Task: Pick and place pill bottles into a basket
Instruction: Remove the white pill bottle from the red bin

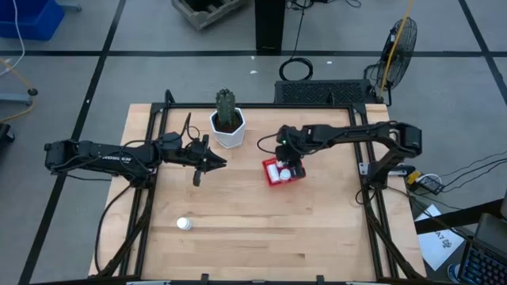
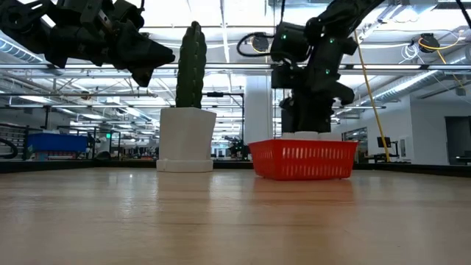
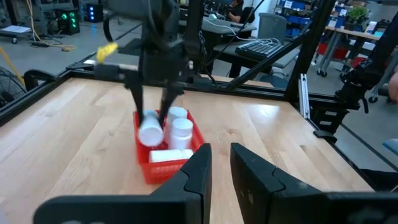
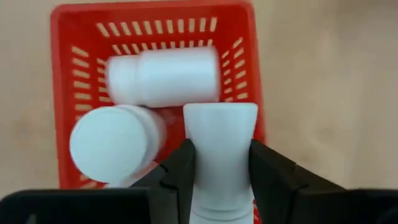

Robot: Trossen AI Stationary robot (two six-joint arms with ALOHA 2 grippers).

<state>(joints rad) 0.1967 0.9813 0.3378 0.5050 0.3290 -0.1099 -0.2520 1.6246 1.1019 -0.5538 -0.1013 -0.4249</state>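
Wood table [image 1: 261, 229] carries a cactus pot [image 1: 228, 129], a red basket [image 1: 295, 177] and 1 loose bottle [image 1: 184, 224] near its front edge. Right gripper [image 4: 221, 163] hangs over the basket, fingers clamped on a bottle [image 4: 221, 140]; 3 more bottles [image 4: 165, 76] lie inside. Left gripper [image 1: 220, 164] hovers beside the pot, fingers together, holding nothing.

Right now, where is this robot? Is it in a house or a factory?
Not a house. It looks like a big workshop or robot lab: ceiling pipes and rows of lights behind the table, a keyboard on a workbench, and cables on the grey floor. The wooden table sits in a metal frame.
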